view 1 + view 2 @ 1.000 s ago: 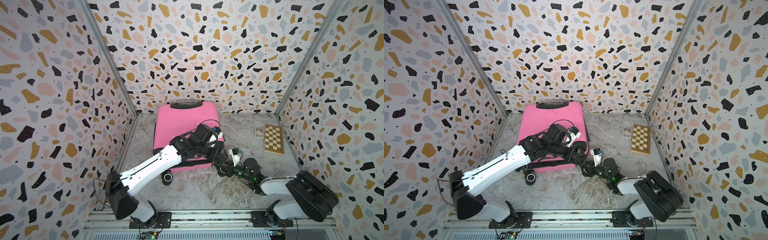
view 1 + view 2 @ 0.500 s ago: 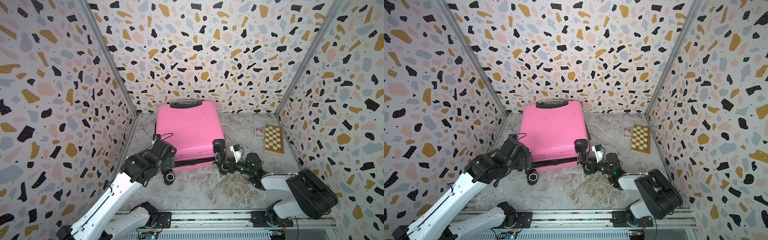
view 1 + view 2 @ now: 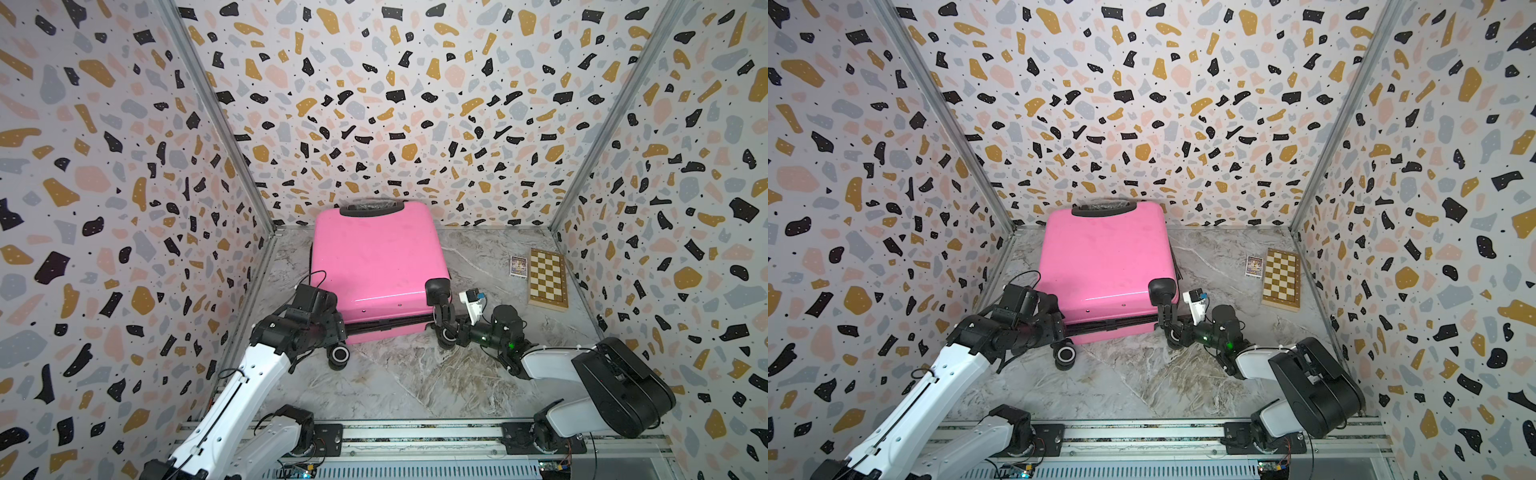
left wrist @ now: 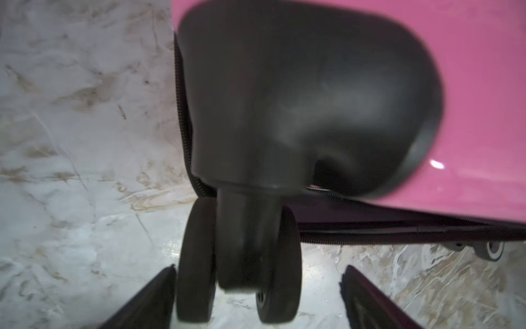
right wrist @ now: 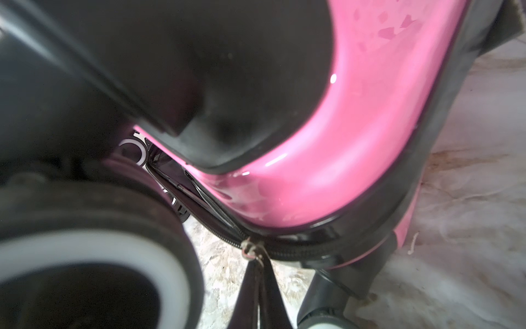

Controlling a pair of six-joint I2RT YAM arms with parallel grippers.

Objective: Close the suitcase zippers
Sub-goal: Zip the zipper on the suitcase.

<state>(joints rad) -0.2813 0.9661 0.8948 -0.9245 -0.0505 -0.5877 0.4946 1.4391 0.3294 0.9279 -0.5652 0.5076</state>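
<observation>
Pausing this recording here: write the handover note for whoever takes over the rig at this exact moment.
Right gripper: shut on the small metallic zipper pull at the near right corner of the bright pink hard-shell suitcase.
Left gripper: open, straddling the black spinner wheel at the near left corner, holding nothing.
Suitcase lies flat on the marble-patterned floor, black handle toward the back wall.
Done: black zipper band looks closed round the right corner up to the pull.
Left: the front seam gapes open; draw the pull along it.
</observation>
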